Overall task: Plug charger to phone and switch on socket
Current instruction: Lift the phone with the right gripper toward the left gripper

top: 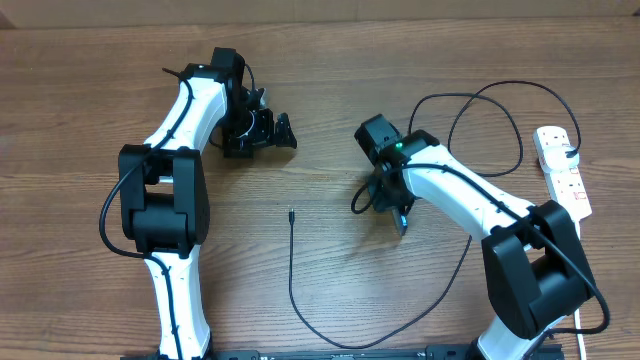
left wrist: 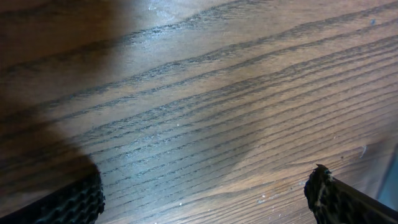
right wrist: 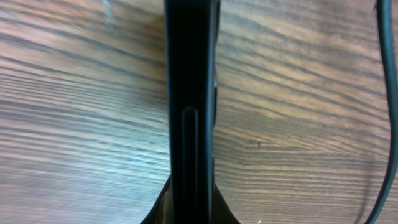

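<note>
Pinching phone edge-on: right gripper clamped on its flat front and back, mid-table. Phone likely rigid, slick, so grip flat faces and keep port clear. Charger plug lies left, apart. Cable limp; take behind plug. Left gripper wide open, empty.

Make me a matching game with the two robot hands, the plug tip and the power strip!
Things:
1. left gripper
2. right gripper
3. plug tip
4. power strip

States:
A. white, on the far right side
B. wide open, holding nothing
C. lying loose on the table between the arms
D. shut on the phone

Pairs: 1-B, 2-D, 3-C, 4-A
</note>
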Robot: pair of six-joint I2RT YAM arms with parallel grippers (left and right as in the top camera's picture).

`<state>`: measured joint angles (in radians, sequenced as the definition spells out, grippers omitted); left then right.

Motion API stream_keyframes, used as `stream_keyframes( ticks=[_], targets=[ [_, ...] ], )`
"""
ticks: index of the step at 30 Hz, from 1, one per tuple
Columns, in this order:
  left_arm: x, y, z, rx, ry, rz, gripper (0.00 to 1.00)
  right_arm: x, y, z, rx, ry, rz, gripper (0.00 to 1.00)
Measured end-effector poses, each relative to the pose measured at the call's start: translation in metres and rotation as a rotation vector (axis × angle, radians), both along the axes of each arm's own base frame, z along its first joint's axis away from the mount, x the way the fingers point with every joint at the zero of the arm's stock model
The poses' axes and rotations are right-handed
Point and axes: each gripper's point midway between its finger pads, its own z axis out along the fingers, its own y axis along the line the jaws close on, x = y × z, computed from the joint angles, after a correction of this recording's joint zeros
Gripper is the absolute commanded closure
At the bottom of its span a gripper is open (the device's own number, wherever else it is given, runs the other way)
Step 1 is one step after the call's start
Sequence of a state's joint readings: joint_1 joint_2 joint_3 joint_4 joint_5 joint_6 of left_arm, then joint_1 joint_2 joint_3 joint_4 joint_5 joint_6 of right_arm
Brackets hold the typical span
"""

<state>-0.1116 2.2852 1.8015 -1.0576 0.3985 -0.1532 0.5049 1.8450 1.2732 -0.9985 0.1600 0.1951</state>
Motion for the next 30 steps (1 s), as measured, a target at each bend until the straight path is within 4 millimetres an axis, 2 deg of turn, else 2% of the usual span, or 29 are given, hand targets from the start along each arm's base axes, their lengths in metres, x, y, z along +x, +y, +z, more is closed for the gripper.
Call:
stream_keyframes(
  ticks=[5, 8, 13, 21, 24, 27, 30],
  targets=[
    [0.0, 0.0, 0.0, 0.0, 0.0, 0.0, 0.0, 0.019, 0.025, 0.031, 0.124, -0.029, -0.008, 0.96],
    [0.0, 0.0, 0.0, 0.0, 0.0, 0.0, 0.0, 0.024, 0.036, 0.039, 0.237, -0.005, -0.019, 0.96],
    [0.0, 0.0, 0.0, 0.0, 0.0, 0.0, 0.0, 0.024, 0.04, 0.045, 0.413, 0.063, -0.033, 0.96],
    [0.001, 0.0, 0.0, 0.0, -0.002, 0.0, 0.0, 0.039, 0.038, 0.065, 0.678, 0.086, -0.049, 0.96],
    [0.01, -0.001, 0.001, -0.005, -0.038, 0.011, 0.0, 0.041, 0.037, 0.072, 0.757, 0.095, -0.05, 0.96],
    [0.009, -0.003, 0.001, -0.016, -0.027, 0.029, 0.0, 0.041, 0.038, 0.076, 0.795, 0.104, -0.048, 0.96],
    [0.008, -0.014, 0.007, -0.093, -0.014, 0.039, 0.0, 0.038, 0.041, 0.08, 0.828, 0.118, -0.039, 0.96]
  ],
)
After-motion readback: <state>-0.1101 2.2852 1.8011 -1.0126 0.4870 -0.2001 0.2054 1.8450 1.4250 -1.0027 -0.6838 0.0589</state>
